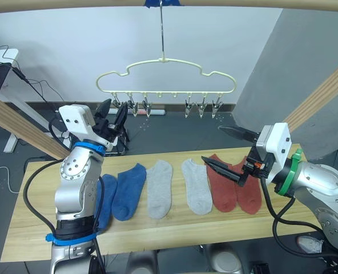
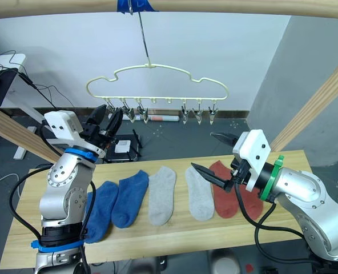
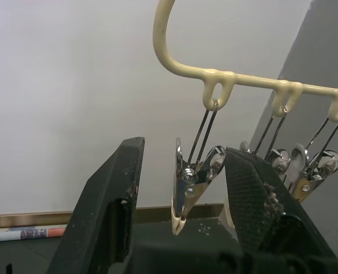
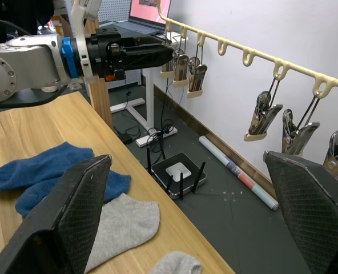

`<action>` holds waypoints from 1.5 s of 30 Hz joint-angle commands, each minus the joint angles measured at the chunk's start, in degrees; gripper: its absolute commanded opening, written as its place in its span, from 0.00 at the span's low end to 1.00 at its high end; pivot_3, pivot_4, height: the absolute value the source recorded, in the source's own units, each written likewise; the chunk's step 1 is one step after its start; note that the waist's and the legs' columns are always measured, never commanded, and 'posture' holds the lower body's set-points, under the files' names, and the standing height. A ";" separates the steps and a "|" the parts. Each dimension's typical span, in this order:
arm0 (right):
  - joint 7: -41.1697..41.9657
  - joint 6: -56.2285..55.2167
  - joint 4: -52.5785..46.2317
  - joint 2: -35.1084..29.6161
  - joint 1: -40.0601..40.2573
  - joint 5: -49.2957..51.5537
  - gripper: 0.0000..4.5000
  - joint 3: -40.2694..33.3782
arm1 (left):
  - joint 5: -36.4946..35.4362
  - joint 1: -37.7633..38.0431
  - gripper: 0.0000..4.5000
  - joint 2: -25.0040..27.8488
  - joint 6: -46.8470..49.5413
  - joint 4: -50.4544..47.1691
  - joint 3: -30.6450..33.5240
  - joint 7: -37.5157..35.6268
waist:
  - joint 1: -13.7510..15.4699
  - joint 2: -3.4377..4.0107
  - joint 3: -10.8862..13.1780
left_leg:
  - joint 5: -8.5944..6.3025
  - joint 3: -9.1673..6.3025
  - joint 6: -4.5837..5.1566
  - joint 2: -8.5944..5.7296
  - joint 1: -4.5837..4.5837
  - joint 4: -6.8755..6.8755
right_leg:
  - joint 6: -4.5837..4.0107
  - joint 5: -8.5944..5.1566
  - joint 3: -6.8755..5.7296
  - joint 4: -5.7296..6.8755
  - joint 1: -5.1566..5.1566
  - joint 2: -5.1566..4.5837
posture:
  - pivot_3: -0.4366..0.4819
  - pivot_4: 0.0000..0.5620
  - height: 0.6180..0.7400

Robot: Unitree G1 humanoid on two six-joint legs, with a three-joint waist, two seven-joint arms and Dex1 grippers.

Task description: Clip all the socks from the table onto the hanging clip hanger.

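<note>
Left gripper [image 3: 183, 222] jaws partly open around shiny metal clip [image 3: 190, 191]; right gripper [image 1: 229, 151] jaws wide; knit socks [image 1: 159, 188] flat.

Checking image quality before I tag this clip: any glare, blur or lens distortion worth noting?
Left wrist view: glints on the metal clip between the left gripper's open fingers, which look soft. Left eye view: wooden rail bows, suggesting wide-angle distortion; even lighting on socks. Right wrist view: right gripper's fingers loom large.
</note>
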 commanded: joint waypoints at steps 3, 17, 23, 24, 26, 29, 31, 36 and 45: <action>-0.21 -1.04 -1.86 -0.06 0.40 0.33 1.00 -1.18 | -0.11 -0.99 0.42 0.09 -0.79 -0.68 0.32 0.13 | 0.00 0.00 0.07 | 0.00 0.00 0.00 0.00 0.00 0.00 | 0.00 0.00 0.00 0.00 0.00 0.00 | 0.15 0.60 1.00; -1.65 0.37 -3.23 -0.27 3.71 -0.05 1.00 -0.83 | 0.48 -0.24 0.02 0.74 -1.08 -1.47 0.32 -0.27 | 0.02 -0.09 0.29 | 0.00 0.00 0.00 0.00 0.00 -0.01 | 0.01 0.00 0.00 -0.03 0.00 0.00 | 0.16 0.60 1.00; -14.11 2.08 1.55 1.99 18.50 -13.10 1.00 -2.88 | 0.76 0.46 0.02 1.53 -0.59 -2.81 -0.33 -1.04 | 0.22 -0.10 0.33 | 0.00 -0.02 -0.01 0.02 -0.05 -0.05 | 0.04 -0.02 -0.01 -0.09 0.00 -0.06 | 0.16 0.61 1.00; -15.84 2.17 2.29 2.96 19.97 -14.62 1.00 -2.99 | 0.77 0.55 0.02 1.60 -0.49 -3.00 -0.43 -1.10 | 0.22 -0.10 0.33 | 0.00 0.01 -0.02 0.02 -0.04 -0.04 | 0.06 -0.02 0.02 -0.08 -0.01 -0.09 | 0.16 0.61 1.00; -19.35 1.83 5.20 5.16 21.88 -18.31 1.00 -2.99 | 0.83 0.66 0.02 1.68 -0.40 -3.40 -0.82 -1.36 | 0.05 -0.05 0.37 | 0.00 0.02 -0.02 0.03 -0.03 -0.04 | 0.07 -0.02 0.04 -0.08 -0.01 -0.10 | 0.16 0.61 1.00; -22.61 -0.15 11.21 8.66 22.05 -21.99 1.00 -3.24 | 0.78 0.59 0.02 1.75 -0.20 -3.48 -0.97 -1.56 | -0.10 -0.03 0.54 | 0.01 0.08 -0.04 0.01 0.00 -0.04 | 0.32 -0.17 0.09 -0.08 -0.04 -0.01 | 0.17 0.62 1.00; -23.87 -1.04 15.11 10.85 21.35 -23.35 1.00 -3.26 | 0.89 0.61 0.02 1.68 -0.25 -3.46 -1.23 -1.73 | -0.12 -0.03 0.63 | 0.02 0.08 -0.04 0.02 0.01 -0.05 | 0.33 -0.18 0.10 -0.06 -0.06 0.01 | 0.17 0.62 1.00; -25.90 -5.16 25.86 16.45 17.96 -26.46 1.00 -1.60 | 0.73 0.65 0.02 1.61 0.08 -3.67 -1.57 -1.82 | -0.15 0.02 0.67 | 0.02 0.11 -0.05 0.02 0.00 -0.05 | 0.32 -0.17 0.14 -0.04 -0.08 0.01 | 0.17 0.63 1.00; -27.61 -10.82 39.76 23.29 10.13 -29.02 1.00 -1.74 | 0.45 0.89 0.02 1.77 0.81 -4.20 -1.61 -1.98 | -0.11 0.06 0.71 | 0.01 0.12 -0.04 0.02 -0.03 -0.08 | 0.07 -0.02 0.14 -0.04 -0.11 -0.03 | 0.19 0.63 1.00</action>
